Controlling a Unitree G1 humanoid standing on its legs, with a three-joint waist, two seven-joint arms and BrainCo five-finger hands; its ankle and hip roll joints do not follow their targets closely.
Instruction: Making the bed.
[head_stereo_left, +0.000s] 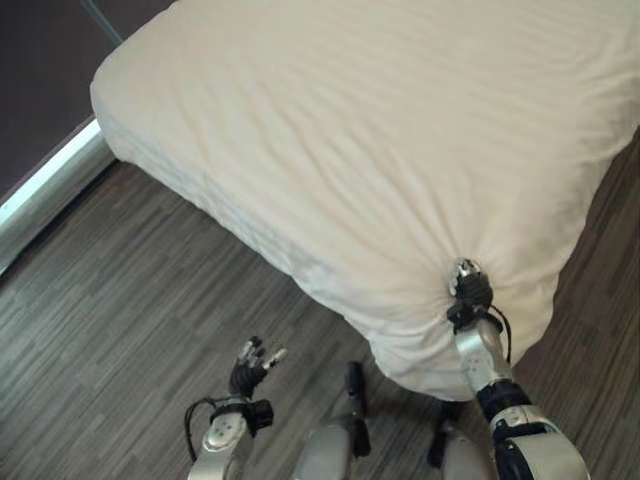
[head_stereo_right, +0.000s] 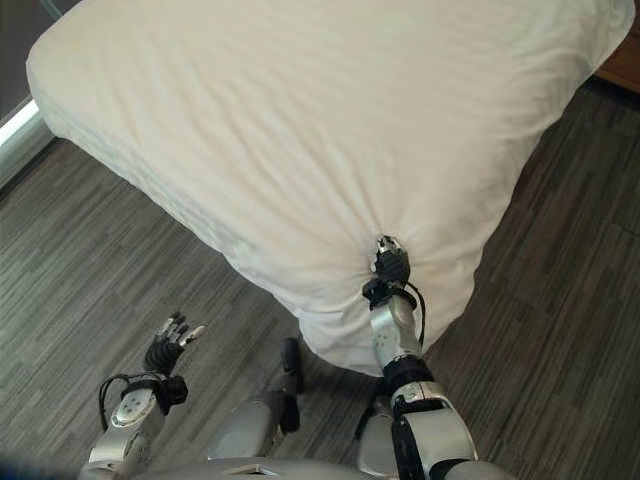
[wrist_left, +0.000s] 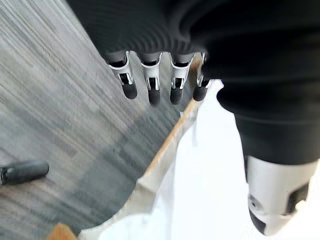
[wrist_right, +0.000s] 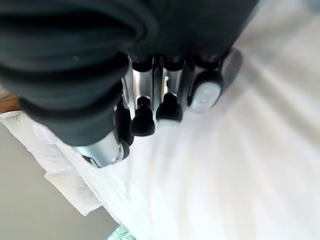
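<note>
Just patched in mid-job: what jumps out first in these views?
The big white duvet draped over the bed fills the upper part of the scene, one corner hanging toward the wood-look floor. The right hand is shut on the duvet near that corner, with folds fanning out from its grip. The left hand hangs open above the floor, apart from the bedding.

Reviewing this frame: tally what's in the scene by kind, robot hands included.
Bed with white duvet: 1
Robot hands: 2, right hand gripping the duvet near the corner, left hand hanging over the wood floor
Total: 3
</note>
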